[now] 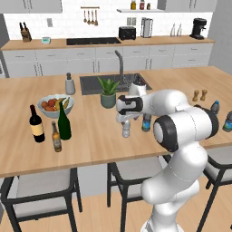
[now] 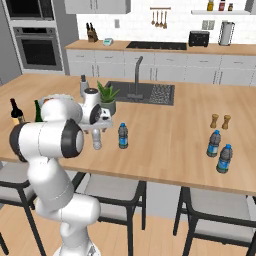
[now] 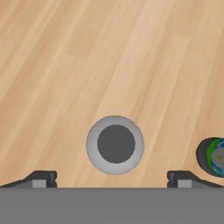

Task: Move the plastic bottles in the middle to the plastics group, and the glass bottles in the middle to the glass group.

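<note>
A small clear plastic bottle (image 1: 126, 128) (image 2: 97, 139) stands mid-counter. My gripper (image 1: 126, 119) (image 2: 96, 130) hangs open right above it, pointing down. From the hand view I look down on its round top (image 3: 115, 145), which lies between my spread fingertips (image 3: 42, 179) and touches neither. The blue-label plastic bottle (image 1: 146, 122) (image 2: 123, 136) (image 3: 214, 156) stands just beside it. The plastics group (image 1: 228, 121) (image 2: 219, 151) is at the counter's right end. At the left, the tall green glass bottle (image 1: 64, 121) stands by the black wine bottle (image 1: 36, 123) and the brown bottle (image 1: 56, 137).
A potted plant (image 1: 108, 93) and the sink (image 1: 113, 83) lie just behind my hand. A fruit bowl (image 1: 55, 105) and a grey canister (image 1: 69, 84) stand at the back left, two wooden shakers (image 1: 199, 95) at the right. Stools (image 1: 41, 186) line the near edge.
</note>
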Controlling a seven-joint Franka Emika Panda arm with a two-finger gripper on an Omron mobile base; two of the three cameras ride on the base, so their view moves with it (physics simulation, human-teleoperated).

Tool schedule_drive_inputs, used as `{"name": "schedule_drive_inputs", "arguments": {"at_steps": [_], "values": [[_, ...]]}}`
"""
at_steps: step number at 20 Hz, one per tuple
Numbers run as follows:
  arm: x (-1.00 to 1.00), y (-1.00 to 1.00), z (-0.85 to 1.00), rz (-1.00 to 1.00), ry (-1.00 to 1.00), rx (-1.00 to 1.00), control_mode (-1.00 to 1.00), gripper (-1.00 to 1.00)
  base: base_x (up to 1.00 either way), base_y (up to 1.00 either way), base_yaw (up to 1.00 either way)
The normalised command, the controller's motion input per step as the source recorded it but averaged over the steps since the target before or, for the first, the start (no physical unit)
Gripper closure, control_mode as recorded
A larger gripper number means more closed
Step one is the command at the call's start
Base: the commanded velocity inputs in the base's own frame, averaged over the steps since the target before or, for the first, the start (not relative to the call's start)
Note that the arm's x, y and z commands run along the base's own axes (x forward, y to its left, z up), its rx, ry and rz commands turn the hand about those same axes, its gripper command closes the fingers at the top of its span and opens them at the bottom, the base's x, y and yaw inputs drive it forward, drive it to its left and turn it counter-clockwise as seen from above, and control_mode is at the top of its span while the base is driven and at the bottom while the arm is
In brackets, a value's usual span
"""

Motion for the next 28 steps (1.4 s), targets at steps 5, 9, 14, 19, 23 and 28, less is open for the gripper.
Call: {"name": "schedule_drive_inputs", "arguments": {"at_steps": [5, 9, 14, 19, 23, 28], "values": [[0.07, 0.18, -0.03, 0.0, 0.0, 0.0, -1.0, -1.0, 0.0, 0.0, 0.0], [-0.02, -0.08, -0.1, -0.04, -0.02, 0.0, -1.0, -1.0, 0.0, 0.0, 0.0], [-0.04, -0.16, 0.0, -0.05, -0.02, 0.0, -1.0, -1.0, 0.0, 0.0, 0.0], [0.0, 0.12, 0.0, -0.01, 0.0, 0.0, -1.0, -1.0, 0.0, 0.0, 0.0], [0.0, 0.22, -0.01, 0.0, 0.0, 0.0, -1.0, -1.0, 0.0, 0.0, 0.0], [0.0, -0.1, -0.04, -0.01, -0.01, 0.0, -1.0, -1.0, 0.0, 0.0, 0.0]]}}
